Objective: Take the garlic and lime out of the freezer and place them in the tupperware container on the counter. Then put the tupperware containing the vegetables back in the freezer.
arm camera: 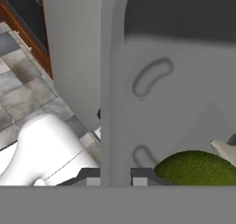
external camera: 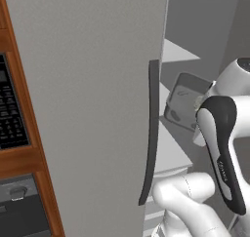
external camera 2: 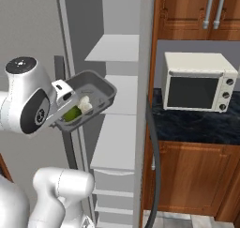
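Grey tupperware container (external camera 2: 96, 92) clamped in pincer (external camera 2: 63, 110), lime (external camera 2: 72, 113), garlic (external camera 2: 85, 104) inside

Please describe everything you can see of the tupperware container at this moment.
The tupperware container is a shallow rectangular tub of translucent grey plastic with low walls and rounded corners. It is in the air, tilted, in front of the open freezer and its pale shelves, touching none of them. The hand holds it at its near rim. Inside lie the lime and the garlic, side by side at the lower end. In the hand view, oval marks show on its floor.
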Motion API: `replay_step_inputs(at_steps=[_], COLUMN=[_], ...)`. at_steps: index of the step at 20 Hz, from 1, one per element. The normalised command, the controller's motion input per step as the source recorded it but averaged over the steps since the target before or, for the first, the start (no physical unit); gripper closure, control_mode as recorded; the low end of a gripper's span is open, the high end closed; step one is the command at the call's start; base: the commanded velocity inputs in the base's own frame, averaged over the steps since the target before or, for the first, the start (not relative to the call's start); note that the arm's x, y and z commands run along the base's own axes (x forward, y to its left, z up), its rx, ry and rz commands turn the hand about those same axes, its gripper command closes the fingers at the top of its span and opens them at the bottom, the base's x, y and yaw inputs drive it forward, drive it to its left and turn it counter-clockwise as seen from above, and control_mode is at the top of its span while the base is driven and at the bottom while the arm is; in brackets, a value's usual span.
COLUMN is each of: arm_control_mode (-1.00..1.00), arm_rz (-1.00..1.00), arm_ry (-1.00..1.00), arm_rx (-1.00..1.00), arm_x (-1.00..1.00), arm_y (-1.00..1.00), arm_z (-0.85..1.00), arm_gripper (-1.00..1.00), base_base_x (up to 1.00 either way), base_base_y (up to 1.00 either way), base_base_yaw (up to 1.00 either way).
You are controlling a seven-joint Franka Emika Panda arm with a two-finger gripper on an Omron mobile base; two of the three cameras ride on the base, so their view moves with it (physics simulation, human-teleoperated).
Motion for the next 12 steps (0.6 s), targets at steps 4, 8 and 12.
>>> replay_step_inputs(at_steps=[4, 8, 12], arm_control_mode=[-1.0, -1.0, -1.0], arm_rz=[0.0, 0.01, 0.12], arm_ry=[0.0, -0.01, -0.01], arm_rx=[-0.03, -0.06, -0.11], arm_x=[0.31, 0.52, 0.73], arm_y=[-0.63, -0.58, -0.21], arm_z=[0.0, 0.0, 0.0], arm_gripper=[1.0, 1.0, 1.0], base_base_x=[0.0, 0.0, 0.0], base_base_y=[0.0, 0.0, 0.0], base_base_yaw=[0.0, 0.0, 0.0])
